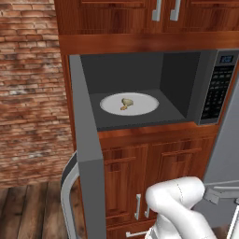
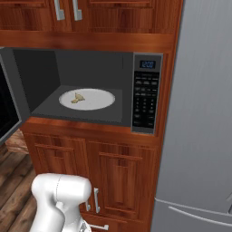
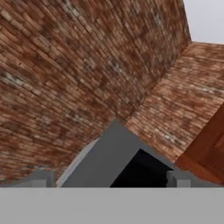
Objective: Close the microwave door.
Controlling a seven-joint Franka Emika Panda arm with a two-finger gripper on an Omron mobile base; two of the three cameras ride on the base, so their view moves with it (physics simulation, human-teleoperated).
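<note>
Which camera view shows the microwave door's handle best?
The left base view: the curved silver handle shows along the open microwave door. The right base view shows a slice of the door's black window; the hand view, a door corner.

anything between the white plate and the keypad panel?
Only bare dark cavity floor between the white plate and the keypad panel, seen in both base views.

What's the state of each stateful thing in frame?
microwave door: swung wide open.
microwave: cavity exposed, display lit.
white round plate: inside, holding a small food bit.
gripper: open, pointed at the door's corner.
upper cabinet doors: shut.
</note>
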